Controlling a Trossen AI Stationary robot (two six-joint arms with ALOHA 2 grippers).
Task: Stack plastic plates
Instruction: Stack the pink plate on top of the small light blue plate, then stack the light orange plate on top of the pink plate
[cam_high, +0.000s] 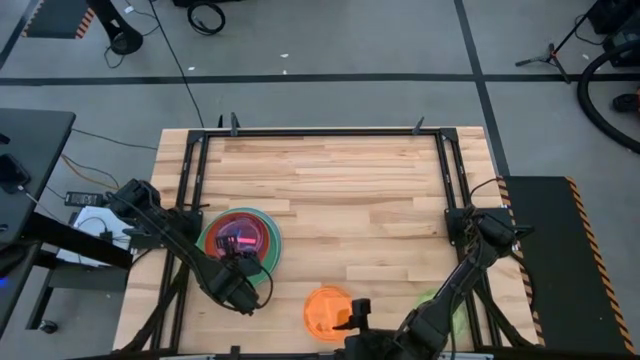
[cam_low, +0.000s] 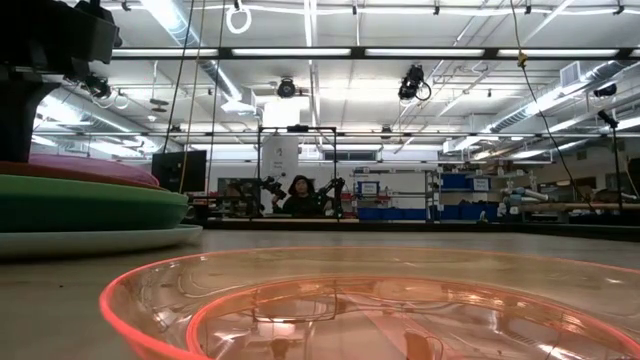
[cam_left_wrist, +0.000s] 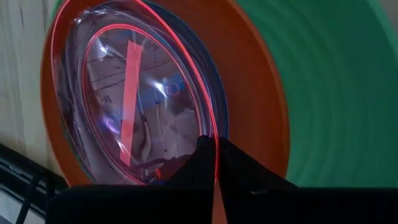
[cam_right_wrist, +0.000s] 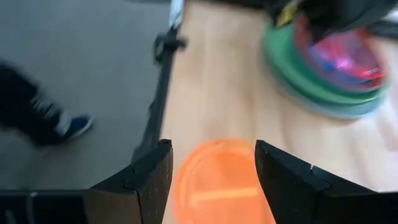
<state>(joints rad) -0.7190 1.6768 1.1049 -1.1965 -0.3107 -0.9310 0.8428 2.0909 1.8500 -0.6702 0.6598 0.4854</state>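
Observation:
A stack of plates (cam_high: 262, 240) stands on the table's left half: pale blue at the bottom (cam_low: 100, 240), then green (cam_low: 90, 205) and red-orange (cam_left_wrist: 261, 112), with a translucent pink plate (cam_left_wrist: 143, 93) on top. My left gripper (cam_high: 243, 263) is at the stack's near edge, shut on the pink plate. A translucent orange plate (cam_high: 325, 308) lies flat near the table's near edge. My right gripper (cam_high: 349, 314) hovers open at its right side, its fingers (cam_right_wrist: 149, 180) straddling the view of it without touching. A lime plate (cam_high: 443, 300) is partly hidden under the right arm. My left gripper (cam_left_wrist: 214, 165) pinches the pink plate by its rim (cam_left_wrist: 211, 134) on the side nearest the table's near edge, one finger within the rim and one outside it. The fingers come slanting down from the near side. The plate lies over the stack, roughly level.
A black metal frame (cam_high: 195, 180) runs along the table's left, far and right sides. Bare wood lies across the table's middle and far half (cam_high: 340, 190). A person's leg and shoe (cam_right_wrist: 56, 127) are on the floor beyond the near edge. Another person (cam_low: 300, 195) sits far behind.

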